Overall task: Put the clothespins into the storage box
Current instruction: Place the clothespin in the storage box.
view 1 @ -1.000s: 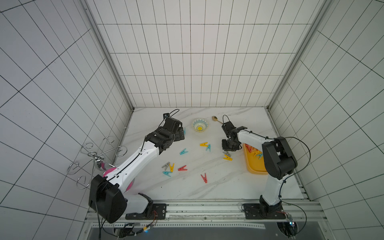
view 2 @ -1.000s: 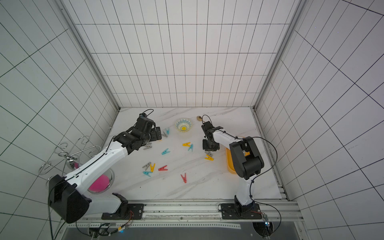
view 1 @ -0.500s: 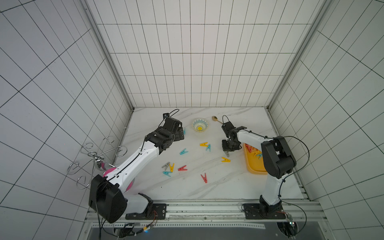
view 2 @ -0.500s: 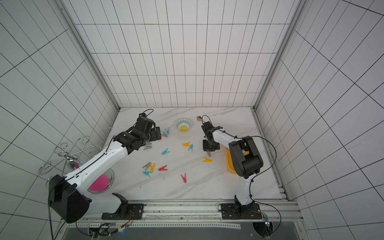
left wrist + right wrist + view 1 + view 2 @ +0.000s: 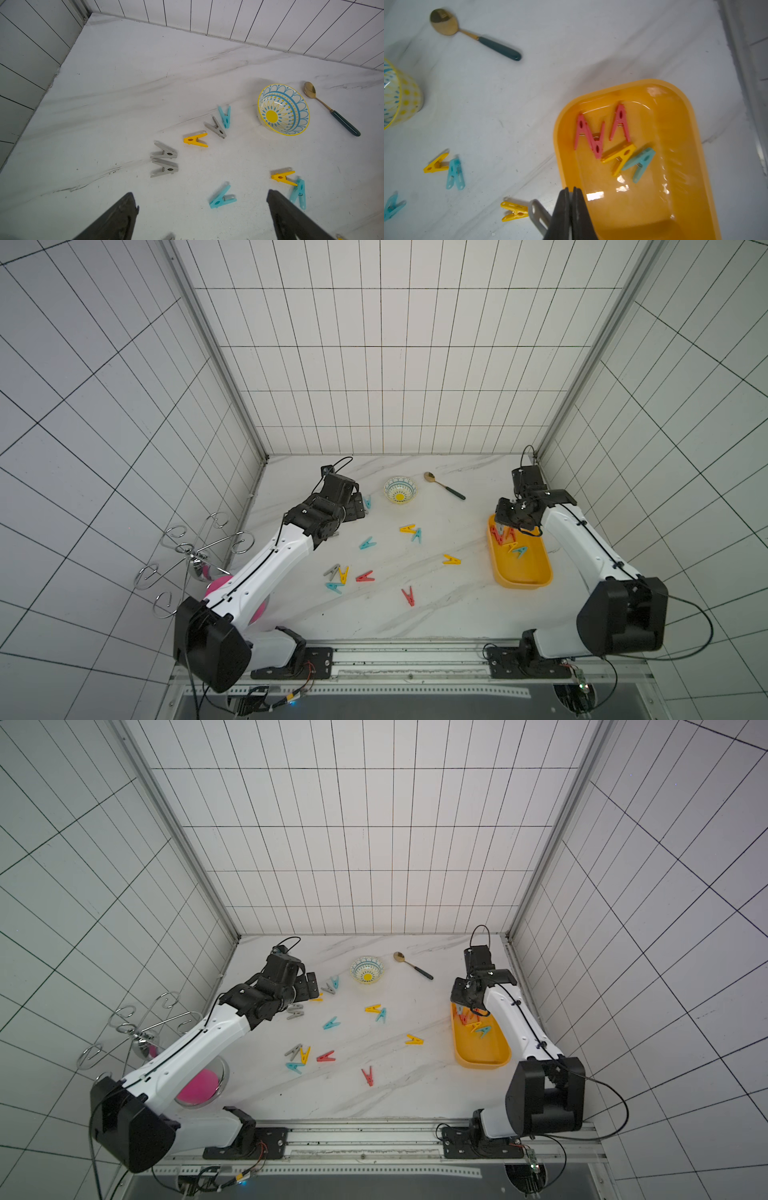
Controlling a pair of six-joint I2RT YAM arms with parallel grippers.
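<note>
On my feed, a small round patterned bowl with a yellow centre and blue arches (image 5: pixel 400 489) stands upright at the far side of the white marble tabletop (image 5: pixel 436 614). Just to its right, not touching it, lies a gold spoon with a dark green handle (image 5: pixel 445 486). At the left edge I see a chrome wire stand with curled hooks (image 5: pixel 195 547). Near it is a bright pink round thing (image 5: pixel 199 1085), partly hidden. White tiled walls (image 5: pixel 382 364) close in three sides.

No text, label, brand, number or sign can be read in any view. The storage box (image 5: pixel 557 145), the clothespins (image 5: pixel 619 122) and the spoon (image 5: pixel 332 111) are plain. The bowl (image 5: pixel 283 110) carries only a blue and yellow ornamental pattern, not lettering.
</note>
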